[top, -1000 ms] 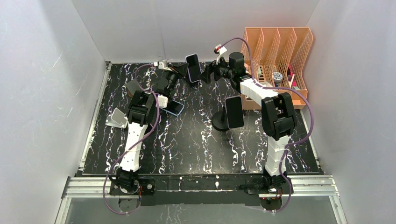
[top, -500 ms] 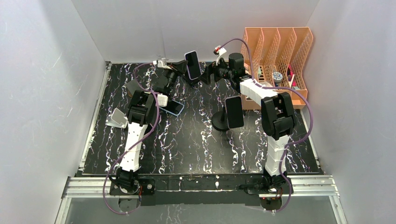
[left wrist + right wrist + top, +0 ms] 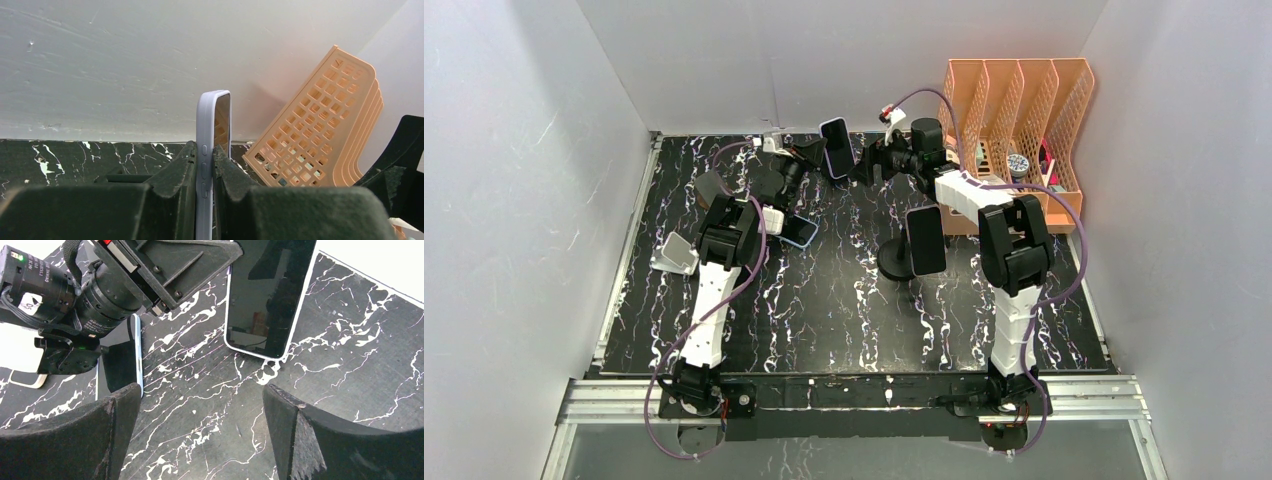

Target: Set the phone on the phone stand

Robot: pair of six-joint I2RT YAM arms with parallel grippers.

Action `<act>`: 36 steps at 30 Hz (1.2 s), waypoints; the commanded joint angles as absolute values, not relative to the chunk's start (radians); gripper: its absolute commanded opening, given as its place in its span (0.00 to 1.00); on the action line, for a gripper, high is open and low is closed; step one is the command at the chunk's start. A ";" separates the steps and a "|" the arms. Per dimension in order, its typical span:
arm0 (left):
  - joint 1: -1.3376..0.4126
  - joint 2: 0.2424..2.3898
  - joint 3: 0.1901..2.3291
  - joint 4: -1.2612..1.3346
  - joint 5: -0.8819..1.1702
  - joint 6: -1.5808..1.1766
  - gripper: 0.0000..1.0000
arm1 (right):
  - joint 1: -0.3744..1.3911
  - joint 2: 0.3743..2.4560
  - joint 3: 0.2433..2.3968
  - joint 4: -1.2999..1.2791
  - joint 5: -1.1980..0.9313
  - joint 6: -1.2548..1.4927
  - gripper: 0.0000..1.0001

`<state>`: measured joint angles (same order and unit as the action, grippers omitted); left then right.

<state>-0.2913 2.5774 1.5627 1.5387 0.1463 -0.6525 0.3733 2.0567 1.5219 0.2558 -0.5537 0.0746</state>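
Note:
A phone in a lavender case (image 3: 837, 148) is held upright above the far middle of the table, and my left gripper (image 3: 822, 158) is shut on its left edge. In the left wrist view the phone (image 3: 212, 120) stands edge-on between the two fingers (image 3: 175, 175). My right gripper (image 3: 867, 165) is open and empty just right of the phone; its view shows the phone's dark screen (image 3: 270, 295) ahead of the spread fingers (image 3: 115, 410). A silver angled stand (image 3: 674, 254) sits at the left. A black round-base stand (image 3: 894, 262) carries another dark phone (image 3: 925, 240).
An orange mesh file rack (image 3: 1019, 120) stands at the back right, also in the left wrist view (image 3: 320, 125). Another phone (image 3: 799, 232) lies flat under the left arm. A dark stand (image 3: 710, 186) sits at the back left. White walls enclose the table.
The left gripper and its phone have shifted only slightly. The right wrist has edged a little lower and stays open beside the phone.

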 commanded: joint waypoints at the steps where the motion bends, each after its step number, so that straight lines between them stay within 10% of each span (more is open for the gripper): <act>1: -0.279 2.558 1.535 1.794 0.113 -0.598 0.00 | 0.367 2.063 1.534 0.272 -0.579 0.065 0.99; 14: -0.277 2.530 1.460 1.795 0.075 -0.581 0.10 | 0.366 2.074 1.538 0.272 -0.584 0.063 0.99; 21: -0.266 2.521 1.440 1.795 0.053 -0.606 0.76 | 0.366 2.078 1.548 0.267 -0.582 0.063 0.99; 25: -0.265 2.473 1.399 1.793 0.059 -0.554 0.96 | 0.366 2.079 1.579 0.257 -0.577 0.060 0.99; 36: -0.245 2.188 1.251 1.790 0.173 -0.467 0.98 | 0.451 1.969 1.697 0.159 -0.469 -0.112 0.99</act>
